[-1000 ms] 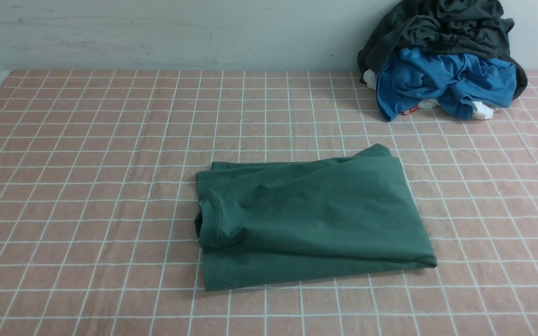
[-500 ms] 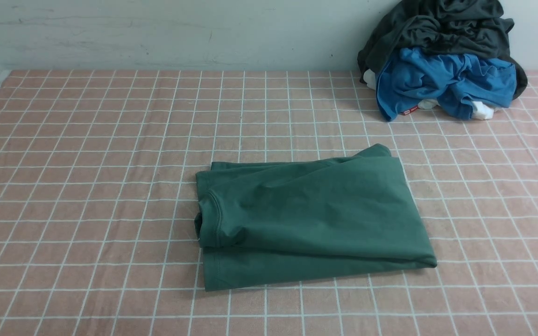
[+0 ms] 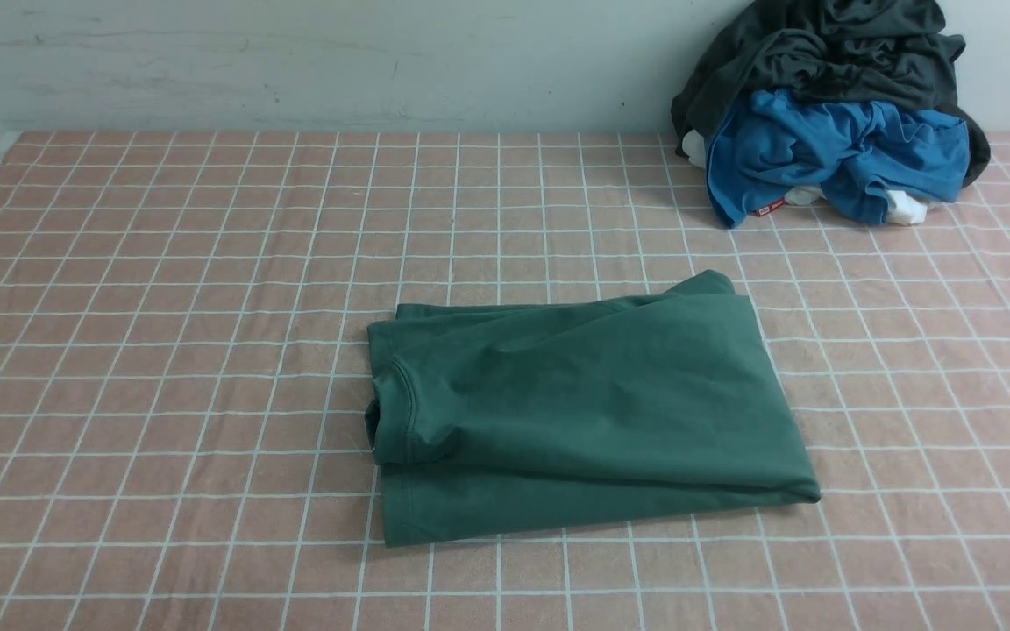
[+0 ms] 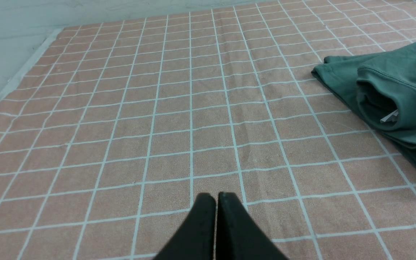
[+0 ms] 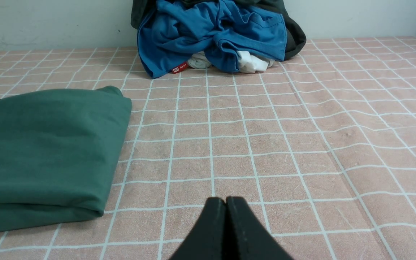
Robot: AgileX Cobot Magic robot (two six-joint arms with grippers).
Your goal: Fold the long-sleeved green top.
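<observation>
Left gripper [image 4: 216,196]: jaws pressed together, tips touching, nothing between them, hovering over bare pink checked tablecloth [image 4: 157,108]. Right gripper [image 5: 225,200]: same, jaws closed tip to tip, empty, over bare cloth.

From left gripper outward: only grid cloth straight ahead, then green long-sleeved top [image 4: 392,90] ahead and off toward the right arm's side, well apart from the tips. Collar end [image 4: 381,104] faces this gripper, ribbed neck opening rolled up, white neck label [image 4: 388,116] showing inside. Layers stacked under the collar. Beyond that, far edge of cloth and pale wall [image 4: 13,36].

From right gripper outward: bare squares just in front, green top [image 5: 45,144] ahead and toward the left arm's side, not touching the tips. Folded edge nearest, smooth upper layer, thin lower layer peeking out below. Further ahead, against the wall: heap of clothes, blue garment [image 5: 211,39] in front, small white piece [image 5: 251,63] and red tag [image 5: 180,67] at its base, dark grey-black garment [image 5: 294,36] behind and over it.

Front view: top [image 3: 584,403] folded into a rough rectangle, flat, mid-table, between the two grippers' positions, collar end on robot's left, slightly skewed. Pile [image 3: 829,114] at far right corner, well apart from the top. Neither gripper touching any fabric garment.
</observation>
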